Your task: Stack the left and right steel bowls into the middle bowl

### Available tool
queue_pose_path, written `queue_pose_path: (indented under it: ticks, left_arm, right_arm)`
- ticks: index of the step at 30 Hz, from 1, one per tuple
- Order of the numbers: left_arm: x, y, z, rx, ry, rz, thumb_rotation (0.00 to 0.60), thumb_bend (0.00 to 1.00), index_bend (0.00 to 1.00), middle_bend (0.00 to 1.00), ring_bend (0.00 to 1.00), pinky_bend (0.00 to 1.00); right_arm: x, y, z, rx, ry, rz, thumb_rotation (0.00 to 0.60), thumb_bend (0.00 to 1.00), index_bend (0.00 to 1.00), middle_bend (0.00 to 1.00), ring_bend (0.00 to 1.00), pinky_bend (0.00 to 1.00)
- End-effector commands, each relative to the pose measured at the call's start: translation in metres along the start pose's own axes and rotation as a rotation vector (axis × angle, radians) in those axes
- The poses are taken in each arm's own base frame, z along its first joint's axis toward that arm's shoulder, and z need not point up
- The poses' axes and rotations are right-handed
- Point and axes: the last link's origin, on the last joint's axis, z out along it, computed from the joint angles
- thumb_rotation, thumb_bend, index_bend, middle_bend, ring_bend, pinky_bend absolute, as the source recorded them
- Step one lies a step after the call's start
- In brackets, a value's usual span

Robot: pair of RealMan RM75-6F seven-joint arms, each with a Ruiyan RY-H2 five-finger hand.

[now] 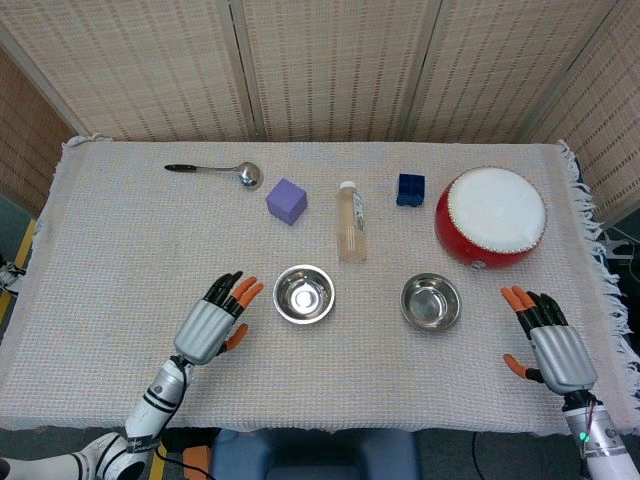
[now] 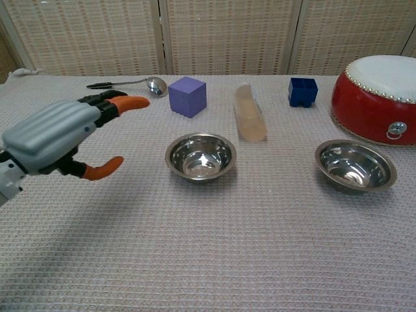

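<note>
The middle steel bowl (image 1: 304, 294) (image 2: 200, 156) stands on the cloth with the left bowl nested inside it; the two rims read as one stack. The right steel bowl (image 1: 431, 302) (image 2: 355, 165) sits alone further right. My left hand (image 1: 213, 323) (image 2: 60, 136) hovers left of the stack, empty, fingers spread and clear of the rim. My right hand (image 1: 548, 343) is low at the right edge, right of the lone bowl, fingers apart and holding nothing; the chest view does not show it.
A clear bottle (image 1: 350, 222) lies behind the stack. A purple cube (image 1: 287, 201), a blue block (image 1: 410, 189) and a ladle (image 1: 215, 171) lie further back. A red drum (image 1: 491, 216) stands behind the right bowl. Fringed cloth edge (image 1: 608, 300) runs along the right.
</note>
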Motion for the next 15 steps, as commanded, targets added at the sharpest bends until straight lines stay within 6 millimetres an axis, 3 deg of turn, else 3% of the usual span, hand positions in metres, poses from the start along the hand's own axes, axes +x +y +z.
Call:
queue_pose_path:
  ticks: [1, 6, 15]
  left_arm:
    - [0.009, -0.027, -0.034, 0.106, -0.006, -0.02, 0.6, 0.42, 0.05, 0.07, 0.0, 0.11]
    - [0.017, -0.046, -0.048, 0.154, 0.008, -0.014, 0.6, 0.42, 0.05, 0.07, 0.0, 0.11]
    - [0.03, -0.069, -0.059, 0.2, 0.035, -0.015, 0.6, 0.42, 0.05, 0.07, 0.0, 0.11]
  right_arm:
    - [-0.028, -0.019, 0.027, 0.084, -0.053, -0.058, 0.6, 0.15, 0.01, 0.0, 0.0, 0.0]
    - [-0.054, -0.04, 0.053, 0.142, -0.079, -0.097, 0.6, 0.15, 0.14, 0.0, 0.0, 0.0]
    - [-0.079, -0.058, 0.075, 0.166, -0.063, -0.079, 0.6, 0.2, 0.38, 0.0, 0.0, 0.0]
